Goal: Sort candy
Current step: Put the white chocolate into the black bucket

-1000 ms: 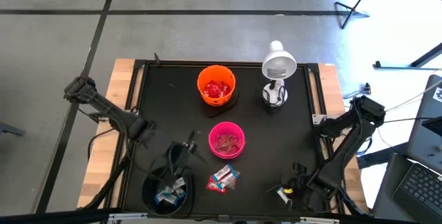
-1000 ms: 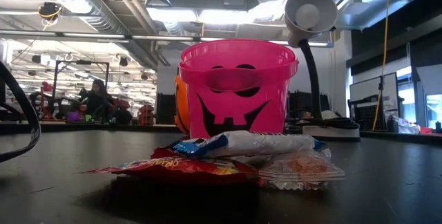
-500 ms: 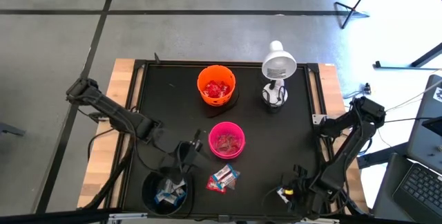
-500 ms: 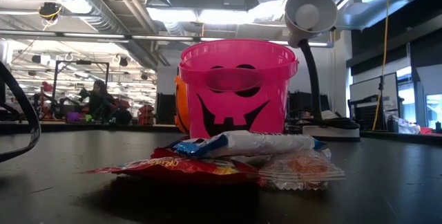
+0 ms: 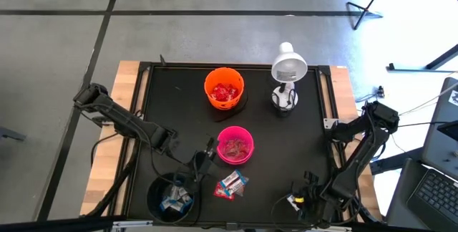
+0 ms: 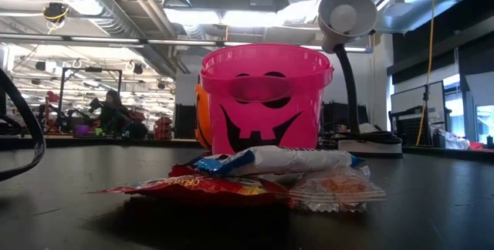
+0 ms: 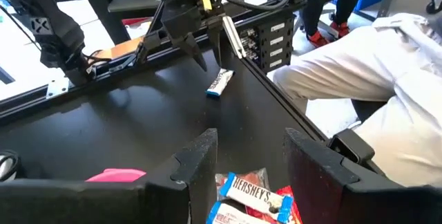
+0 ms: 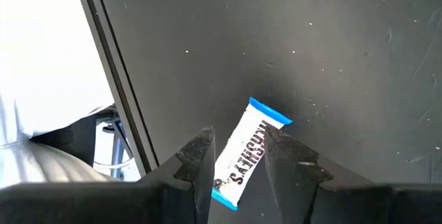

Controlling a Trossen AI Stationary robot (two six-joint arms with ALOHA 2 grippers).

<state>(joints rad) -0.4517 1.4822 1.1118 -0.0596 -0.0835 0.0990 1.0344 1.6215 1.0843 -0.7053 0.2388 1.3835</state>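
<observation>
Black matting is covering the table [image 5: 164, 110], and across it a candy sort is being carried out by two dark arms. The left gripper [image 5: 205, 157] is being held with its jaws spread between the black bowl [image 5: 172, 200], at the table's near left corner, and the pink bucket [image 5: 235, 145] at the middle, apparently lined up for the small pile of wrapped candy [image 5: 231, 185] lying just beside the near edge. In the left wrist view a Hershey's bar [image 7: 250, 198] in that pile is being framed between the open fingers [image 7: 200, 156]. The right gripper [image 5: 299, 197] is being kept near the table's near right corner, its jaws parted around a lone blue-and-white bar [image 8: 247, 151], not visibly pinching it. Red-wrapped sweets are being collected in the orange bucket [image 5: 224, 87] toward the far edge, beside a white desk lamp [image 5: 288, 71].
</observation>
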